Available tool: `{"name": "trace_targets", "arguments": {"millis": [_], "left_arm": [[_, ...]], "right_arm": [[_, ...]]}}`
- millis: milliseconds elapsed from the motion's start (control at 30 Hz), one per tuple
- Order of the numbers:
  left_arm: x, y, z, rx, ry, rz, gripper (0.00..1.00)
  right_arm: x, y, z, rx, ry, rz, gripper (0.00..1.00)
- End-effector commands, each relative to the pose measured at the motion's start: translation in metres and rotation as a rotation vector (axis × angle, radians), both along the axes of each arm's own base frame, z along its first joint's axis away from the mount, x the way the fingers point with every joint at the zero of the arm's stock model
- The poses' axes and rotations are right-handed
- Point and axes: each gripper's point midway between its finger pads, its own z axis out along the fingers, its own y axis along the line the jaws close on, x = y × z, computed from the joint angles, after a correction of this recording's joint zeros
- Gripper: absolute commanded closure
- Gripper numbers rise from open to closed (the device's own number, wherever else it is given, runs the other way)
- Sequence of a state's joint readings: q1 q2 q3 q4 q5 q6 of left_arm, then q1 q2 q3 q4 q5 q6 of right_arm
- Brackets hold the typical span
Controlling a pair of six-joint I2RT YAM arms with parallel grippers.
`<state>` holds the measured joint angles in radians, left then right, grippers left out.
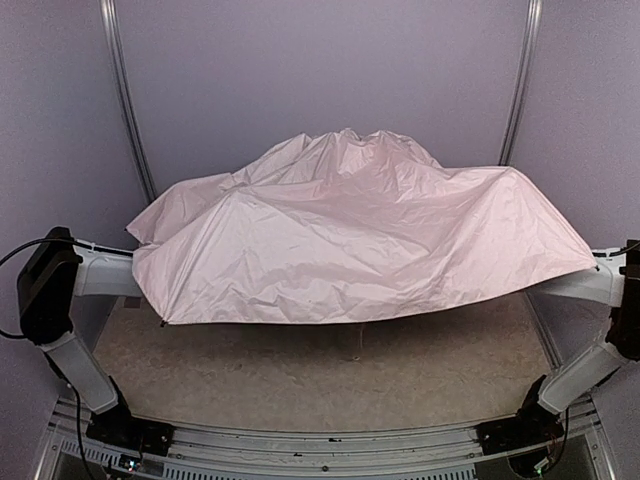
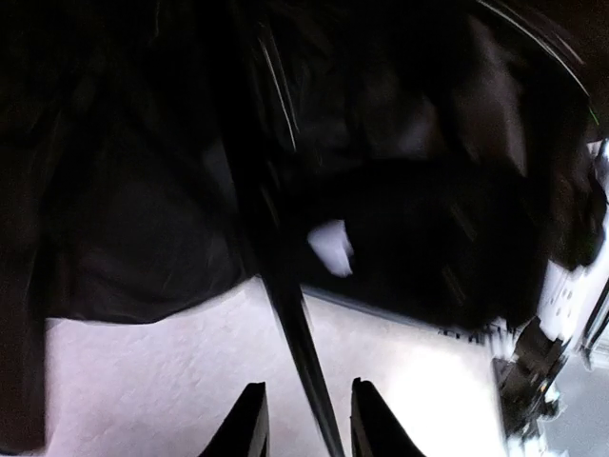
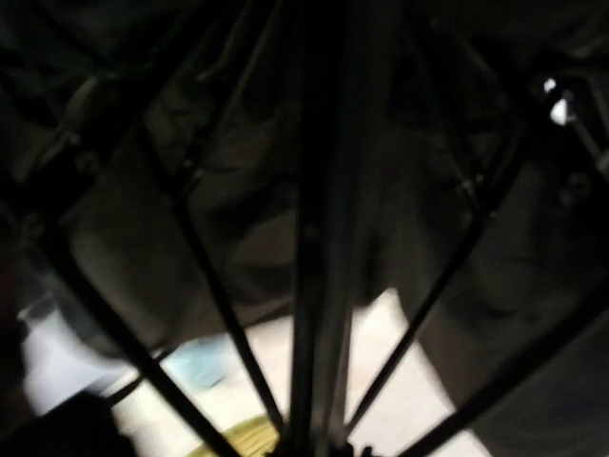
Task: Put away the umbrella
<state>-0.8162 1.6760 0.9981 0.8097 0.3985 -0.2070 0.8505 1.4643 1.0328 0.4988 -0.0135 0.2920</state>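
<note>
Looking down from the top camera and seeing the umbrella (image 1: pixel 350 235) spread wide open, pale pink side up, crumpled and peaked toward the back. Sits across the middle of the scene, up off the desk (image 1: pixel 300 385), front edge clear of the surface with a shadow underneath. Drapes over the ends of both the left arm (image 1: pixel 100 272) and the right arm (image 1: pixel 590 288), so hides both wrists from above. Going to the left wrist view: blurry as heck, mostly black lining (image 2: pixel 143 190) overhead and bright desk below. Shows the left fingers (image 2: pixel 249 424) at the bottom edge, parted a fair bit, with a thin black rod (image 2: pixel 303 352) running down between them, nearer the right-hand one. Doesn't look pinched, so calling that loose rather than gripped. Can't say if that rod is the shaft or a rib. Over on the right wrist view: really dark, staring up the shaft (image 3: pixel 319 219) straight through the middle, with ribs (image 3: pixel 214 295) fanning out either side under the lining. Can't make out the right fingers at all in there, so no telling if closed on anything. Catches a yellowish patch (image 3: pixel 238 440) and a pale blue blob (image 3: pixel 205 364) low in that view, too smeared to name.
</note>
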Motion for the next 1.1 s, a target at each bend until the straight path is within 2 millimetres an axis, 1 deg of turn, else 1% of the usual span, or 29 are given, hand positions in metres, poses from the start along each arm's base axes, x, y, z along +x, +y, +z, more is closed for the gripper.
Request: {"name": "trace_targets", "arguments": {"millis": [0, 100, 133, 167, 233, 333, 400, 467, 500, 533, 567, 600, 667, 733, 767, 867, 933, 1000, 1067], "left_arm": [[-0.023, -0.003, -0.033, 0.151, -0.053, -0.019, 0.69], [-0.037, -0.001, -0.05, 0.188, -0.039, -0.038, 0.64], [-0.04, 0.002, -0.054, 0.195, -0.034, -0.038, 0.63], [-0.042, 0.005, -0.057, 0.199, -0.029, -0.032, 0.61], [-0.04, 0.014, -0.066, 0.218, -0.016, 0.001, 0.6], [-0.031, 0.033, -0.07, 0.219, 0.007, 0.073, 0.55], [-0.019, 0.052, -0.066, 0.201, 0.03, 0.14, 0.49], [-0.006, 0.074, -0.06, 0.178, 0.047, 0.221, 0.44], [0.001, 0.086, -0.058, 0.168, 0.054, 0.274, 0.41], [0.009, 0.099, -0.052, 0.154, 0.055, 0.336, 0.39], [0.016, 0.112, -0.051, 0.152, 0.064, 0.397, 0.38], [0.023, 0.125, -0.051, 0.151, 0.075, 0.462, 0.38], [0.034, 0.148, -0.053, 0.159, 0.1, 0.557, 0.37], [0.038, 0.163, -0.055, 0.164, 0.114, 0.596, 0.37], [0.039, 0.169, -0.056, 0.163, 0.116, 0.611, 0.37], [0.04, 0.18, -0.06, 0.181, 0.115, 0.638, 0.37], [0.041, 0.183, -0.059, 0.186, 0.111, 0.651, 0.37], [0.042, 0.182, -0.058, 0.188, 0.104, 0.647, 0.37], [0.042, 0.179, -0.056, 0.19, 0.099, 0.636, 0.37]], "right_arm": [[0.016, -0.065, 0.112, 0.258, -0.215, -0.119, 1.0], [0.026, -0.096, 0.157, 0.314, -0.333, -0.191, 1.0], [0.029, -0.102, 0.17, 0.316, -0.379, -0.211, 1.0], [0.028, -0.107, 0.187, 0.324, -0.433, -0.227, 1.0], [0.026, -0.115, 0.21, 0.328, -0.527, -0.253, 1.0], [0.016, -0.121, 0.24, 0.322, -0.66, -0.275, 1.0], [0.01, -0.123, 0.25, 0.31, -0.728, -0.291, 1.0], [0.01, -0.122, 0.248, 0.286, -0.75, -0.297, 1.0], [0.011, -0.121, 0.241, 0.275, -0.749, -0.298, 1.0], [0.011, -0.121, 0.232, 0.271, -0.748, -0.298, 1.0], [0.013, -0.12, 0.217, 0.26, -0.742, -0.3, 1.0], [0.017, -0.117, 0.191, 0.233, -0.718, -0.299, 1.0], [0.018, -0.121, 0.154, 0.219, -0.698, -0.319, 1.0], [0.022, -0.124, 0.106, 0.194, -0.644, -0.33, 1.0], [0.024, -0.124, 0.077, 0.178, -0.602, -0.327, 1.0], [0.019, -0.124, -0.005, 0.148, -0.485, -0.28, 1.0], [0.015, -0.126, -0.055, 0.126, -0.398, -0.258, 1.0], [0.009, -0.129, -0.095, 0.105, -0.335, -0.244, 1.0], [0.0, -0.133, -0.123, 0.079, -0.306, -0.235, 1.0]]}}
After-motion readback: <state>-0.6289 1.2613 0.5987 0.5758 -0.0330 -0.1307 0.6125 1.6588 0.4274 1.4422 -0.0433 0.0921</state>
